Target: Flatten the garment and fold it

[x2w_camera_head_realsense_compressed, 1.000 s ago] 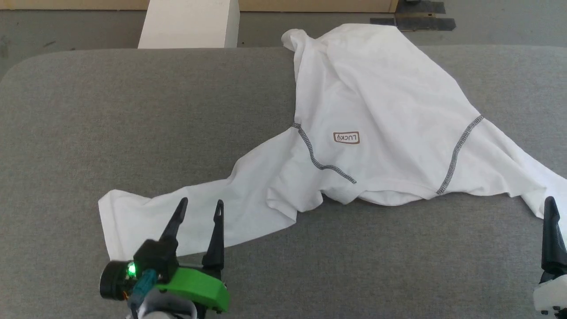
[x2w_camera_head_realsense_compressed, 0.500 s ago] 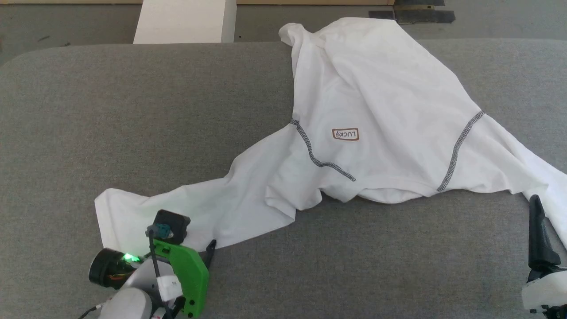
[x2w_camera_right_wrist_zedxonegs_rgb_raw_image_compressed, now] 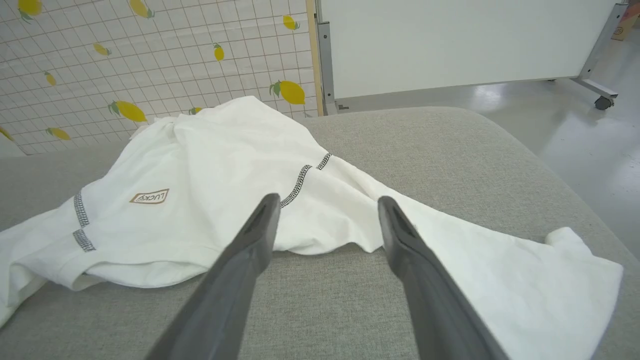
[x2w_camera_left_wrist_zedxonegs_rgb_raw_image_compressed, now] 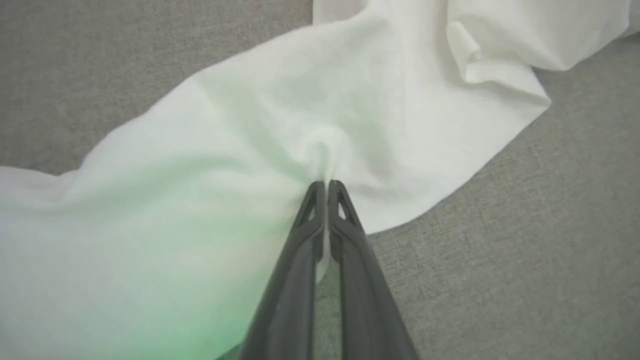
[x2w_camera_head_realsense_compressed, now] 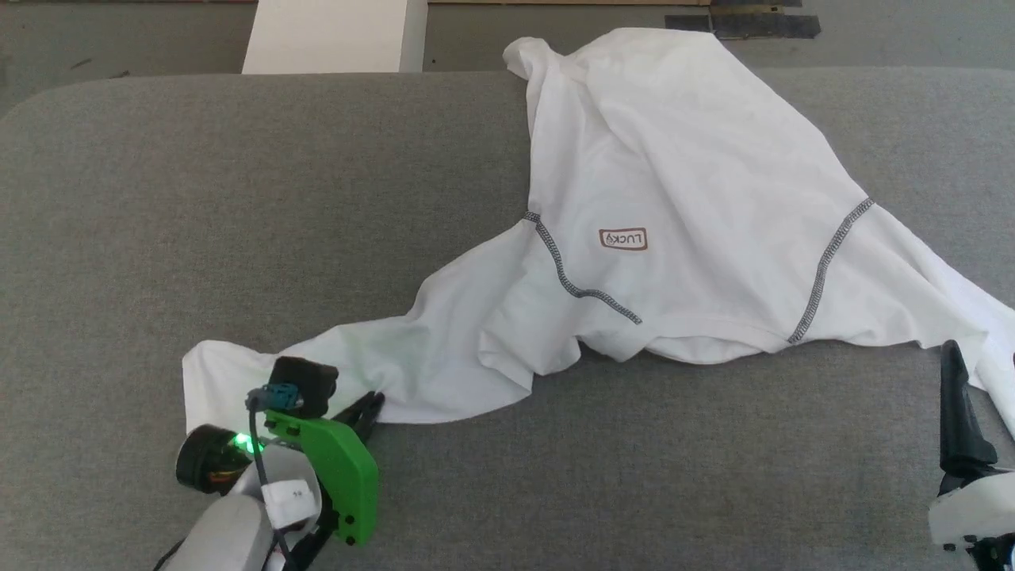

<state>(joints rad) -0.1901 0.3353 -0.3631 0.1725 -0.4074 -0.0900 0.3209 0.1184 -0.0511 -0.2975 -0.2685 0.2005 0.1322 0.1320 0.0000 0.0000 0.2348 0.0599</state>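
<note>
With my left gripper (x2w_camera_left_wrist_zedxonegs_rgb_raw_image_compressed: 326, 186) pinching the garment (x2w_camera_head_realsense_compressed: 682, 174) by its lower-left sleeve and my right gripper (x2w_camera_right_wrist_zedxonegs_rgb_raw_image_compressed: 327, 200) spread empty, I should pull outward gently.

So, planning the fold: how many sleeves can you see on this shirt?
2: one sleeve runs lower left, pinched by the left gripper; the other sleeve trails right, near the open right gripper.

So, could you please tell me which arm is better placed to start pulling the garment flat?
Left. The left gripper has its fingers shut on a fold of the garment, at one sleeve, ready to pull; the right gripper is open, holding nothing.
</note>
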